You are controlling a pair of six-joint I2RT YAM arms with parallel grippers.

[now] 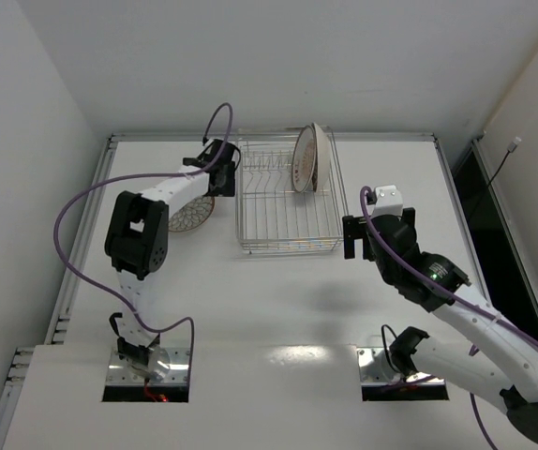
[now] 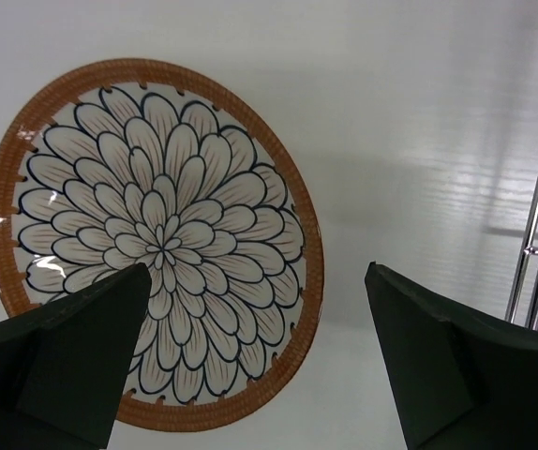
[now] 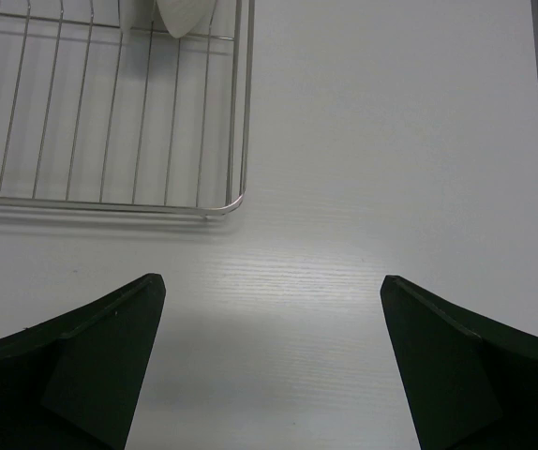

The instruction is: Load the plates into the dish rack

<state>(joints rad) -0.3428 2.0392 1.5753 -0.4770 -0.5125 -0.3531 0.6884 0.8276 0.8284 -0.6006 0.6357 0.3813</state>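
Plates (image 1: 308, 157) are standing on edge in the dish rack (image 1: 288, 248), faces pointing sideways and tines propping them, well ahead of the right fingers (image 1: 353, 236). From the left wrist, the flat plate (image 2: 156, 244) is lying face-up on the tabletop (image 2: 419, 112), ahead-left of the left fingers (image 2: 72, 366). These are standing wide and empty, probably lining up a pickup. From the right wrist, the right fingers are gaping wide, holding nothing.

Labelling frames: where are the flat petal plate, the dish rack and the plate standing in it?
petal plate (image 2: 159, 251): left wrist, flower centre.
dish rack (image 1: 288, 250): top external, near rim.
standing plate (image 1: 305, 159): top external, face.
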